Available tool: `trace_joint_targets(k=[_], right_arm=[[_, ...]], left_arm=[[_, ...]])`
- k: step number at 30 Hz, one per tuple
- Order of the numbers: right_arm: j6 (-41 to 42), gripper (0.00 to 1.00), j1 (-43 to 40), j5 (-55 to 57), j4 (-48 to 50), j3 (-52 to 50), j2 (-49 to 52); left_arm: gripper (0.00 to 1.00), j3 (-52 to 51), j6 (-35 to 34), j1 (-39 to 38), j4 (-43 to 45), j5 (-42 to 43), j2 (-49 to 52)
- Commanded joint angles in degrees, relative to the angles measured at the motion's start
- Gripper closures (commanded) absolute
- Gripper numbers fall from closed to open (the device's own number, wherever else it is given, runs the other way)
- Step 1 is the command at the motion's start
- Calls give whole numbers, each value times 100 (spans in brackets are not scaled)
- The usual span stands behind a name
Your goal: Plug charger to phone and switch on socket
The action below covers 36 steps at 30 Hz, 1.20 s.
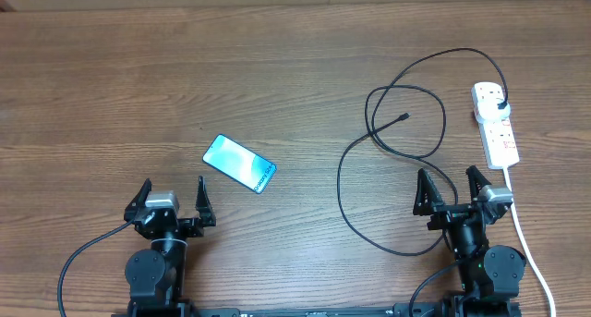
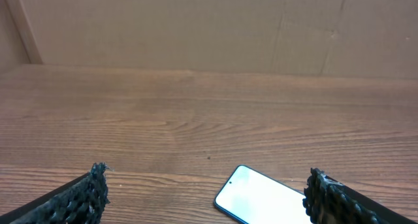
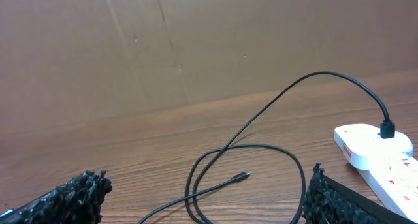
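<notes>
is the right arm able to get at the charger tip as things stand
Probably yes: the right gripper is open, and the charger tip lies on bare table ahead of it.

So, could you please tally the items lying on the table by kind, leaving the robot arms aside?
Phone: 1
Charger cable: 1
Power strip: 1
Total: 3
</notes>
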Motion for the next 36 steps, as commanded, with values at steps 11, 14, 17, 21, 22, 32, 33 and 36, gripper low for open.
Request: trace_joint_targets(k=[11,14,17,21,22,32,33,36], right_arm=[[-7,0,7,35,15,-61,-37],[-7,0,7,35,17,-61,-37],[-7,0,7,35,17,-61,-37],[-7,0,7,35,15,-61,-37],[-7,0,7,35,15,-61,-37],[-7,0,7,35,15,-61,-37],[-7,0,7,35,15,-61,-37],[-7,0,7,35,15,-61,-37]], left_arm=[[0,-22,85,-11,4,44,17],[0,-22,83,-11,4,44,17],[0,-22,85,-11,4,39,17],[0,-22,83,-11,2,48,20],[0,-22,83,-11,4,46,20],[0,33,-131,-11,9,632,20],[0,79,-245,-11,-20,647,20],[0,280,-374,-11,-160,645,20]])
